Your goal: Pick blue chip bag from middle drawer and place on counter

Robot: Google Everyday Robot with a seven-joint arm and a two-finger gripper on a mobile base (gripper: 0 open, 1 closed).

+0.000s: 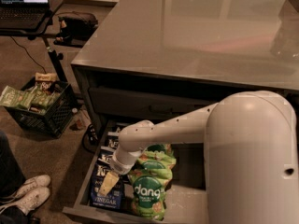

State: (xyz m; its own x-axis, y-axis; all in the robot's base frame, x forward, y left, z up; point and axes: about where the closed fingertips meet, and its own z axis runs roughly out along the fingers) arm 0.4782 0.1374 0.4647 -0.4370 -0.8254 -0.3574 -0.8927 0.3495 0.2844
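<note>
We're looking at the big, smooth, glossy grey counter (196, 36) filling the upper right of the frame, its top catching faint reflections. Below it, at lower right, the robot's bulky white rounded arm (252, 157) is stretching leftward and down into the wide dark-grey middle drawer (187, 205), which is standing pulled out along the bottom edge with its pale floor showing.

At far left a black plastic crate (44, 118) is sitting on the brown floor, holding green snack packets. Inside the drawer, green crinkly "dang" bags (148, 190) are lying stacked just right of the arm's wrist.

The dark navy-blue chip bag (103, 197) with white lettering is lying flat in the drawer's lower-left corner, just beside those green bags.

The pale tan gripper (108, 183) is hanging right over the upper part of that blue bag; we're unable to tell whether it is gripping the bag or loose.

A pair of white shoes (29, 195) is showing at the lower left edge.
</note>
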